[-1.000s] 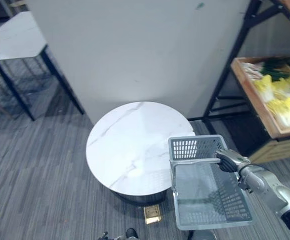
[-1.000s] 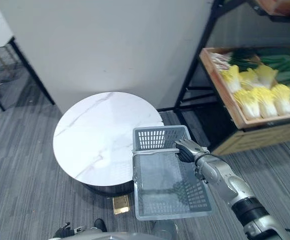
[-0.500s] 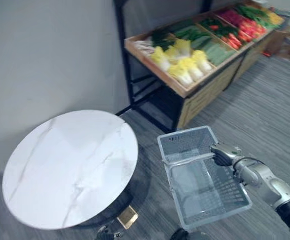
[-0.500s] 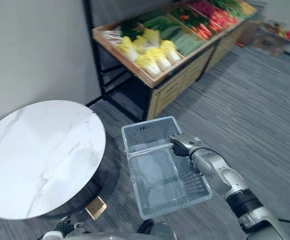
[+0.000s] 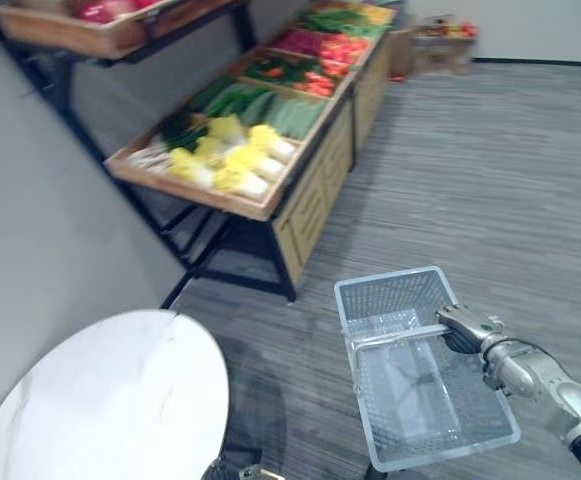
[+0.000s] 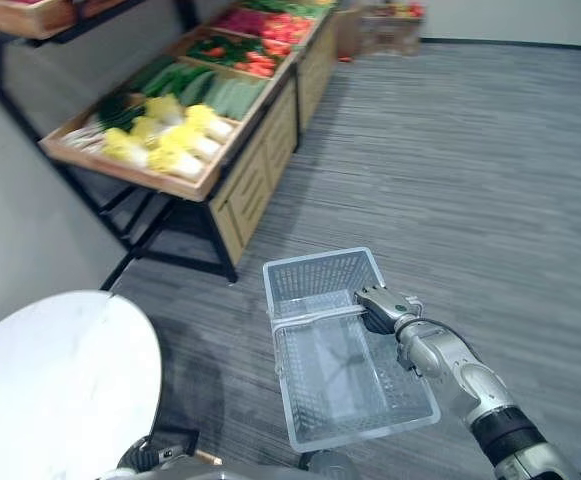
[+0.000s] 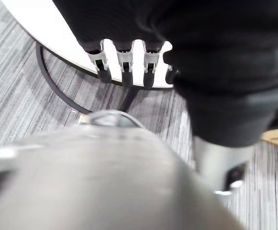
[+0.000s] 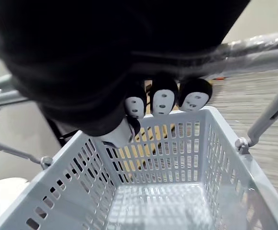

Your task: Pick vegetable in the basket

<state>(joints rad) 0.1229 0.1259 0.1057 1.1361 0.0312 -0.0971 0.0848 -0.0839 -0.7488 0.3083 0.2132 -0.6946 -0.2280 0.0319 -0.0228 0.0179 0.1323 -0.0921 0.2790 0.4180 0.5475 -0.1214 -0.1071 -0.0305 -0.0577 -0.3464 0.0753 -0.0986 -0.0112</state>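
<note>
Swung round since a second ago, the head camera has carried the one round marble worktop [image 5: 100, 400] from the middle of the view to the lower left, and the long vegetable stand [image 5: 315, 180] now runs up the left side. That is the view turning, not the things. The single grey mesh basket [image 5: 390, 285] hangs as before from the right hand [image 5: 467, 328], whose fingers [image 8: 162, 100] are curled round the one wire handle [image 5: 395, 335]. The basket's bare floor shows in the right wrist view.

The vegetables lie on the stand, well apart from the basket: a cluster of yellow-white cabbages [image 5: 235, 160], too blurred to count, then green ones [image 5: 240, 100] and red ones [image 5: 335, 48] farther along.

The left hand [image 7: 124, 67] hangs beside the worktop's edge, fingers loose and holding nothing.
</note>
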